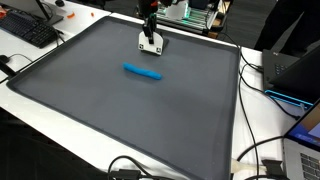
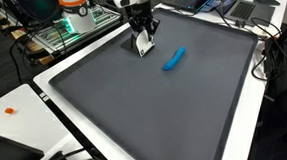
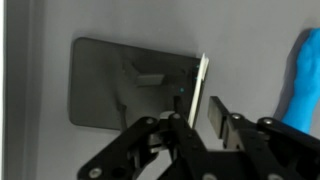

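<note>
A thin white flat piece (image 3: 201, 80) stands on edge on the dark grey mat (image 1: 120, 110), at the mat's far side in both exterior views (image 1: 152, 44) (image 2: 144, 47). My gripper (image 3: 203, 108) reaches down around it (image 1: 150, 36) (image 2: 140, 38). The piece lies against the left finger. A narrow gap still shows between it and the right finger pad (image 3: 218, 112), so the jaws are partly closed around it. A blue, pen-like object (image 1: 142, 71) lies flat on the mat a short way off (image 2: 174, 59), at the right edge of the wrist view (image 3: 305, 80).
The mat has a dark grey border (image 2: 53, 90). A black keyboard (image 1: 28, 30) sits beyond one corner, and cables (image 1: 262, 150) and a laptop (image 1: 300, 70) run along one side. Lab equipment (image 2: 72, 14) stands behind the arm. A small orange item (image 2: 10, 110) lies on the white table.
</note>
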Motion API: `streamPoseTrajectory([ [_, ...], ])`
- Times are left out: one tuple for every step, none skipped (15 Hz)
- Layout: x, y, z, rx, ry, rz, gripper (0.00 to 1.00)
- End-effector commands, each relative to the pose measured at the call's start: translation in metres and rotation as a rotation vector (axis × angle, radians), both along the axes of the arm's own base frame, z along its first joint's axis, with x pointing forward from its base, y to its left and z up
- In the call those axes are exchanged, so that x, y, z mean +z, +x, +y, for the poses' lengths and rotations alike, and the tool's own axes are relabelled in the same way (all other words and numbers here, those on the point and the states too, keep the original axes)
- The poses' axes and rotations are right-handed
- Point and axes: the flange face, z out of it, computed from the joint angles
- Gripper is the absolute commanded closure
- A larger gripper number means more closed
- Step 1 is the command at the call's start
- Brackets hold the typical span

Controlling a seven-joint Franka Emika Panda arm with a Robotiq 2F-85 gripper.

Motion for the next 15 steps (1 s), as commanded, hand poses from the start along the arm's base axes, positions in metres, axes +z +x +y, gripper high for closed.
streamPoseTrajectory([
  [0.002, 0.004, 0.001, -0.047, 0.032, -0.011, 0.96],
  [0.003, 0.005, 0.001, -0.058, 0.039, -0.015, 1.0],
  [0.006, 0.006, 0.001, -0.066, 0.046, -0.024, 1.0],
  [0.008, 0.008, 0.0, -0.071, 0.05, -0.031, 1.0],
  [0.014, 0.01, 0.0, -0.073, 0.057, -0.04, 1.0],
  [0.02, 0.011, -0.001, -0.069, 0.052, -0.037, 0.99],
  [0.03, 0.013, -0.001, -0.055, 0.055, -0.051, 0.99],
  [0.038, 0.015, -0.001, -0.041, 0.053, -0.062, 0.99],
  [0.051, 0.018, 0.001, -0.011, 0.065, -0.074, 0.99],
  [0.061, 0.02, 0.001, 0.017, 0.063, -0.086, 0.99],
  [0.076, 0.023, 0.005, 0.071, 0.069, -0.085, 0.99],
  [0.087, 0.025, 0.007, 0.112, 0.073, -0.083, 0.99],
  [0.098, 0.027, 0.008, 0.167, 0.052, -0.062, 0.99],
  [0.108, 0.03, 0.009, 0.209, 0.039, -0.052, 0.99],
  [0.121, 0.032, 0.014, 0.271, 0.049, -0.036, 0.99],
])
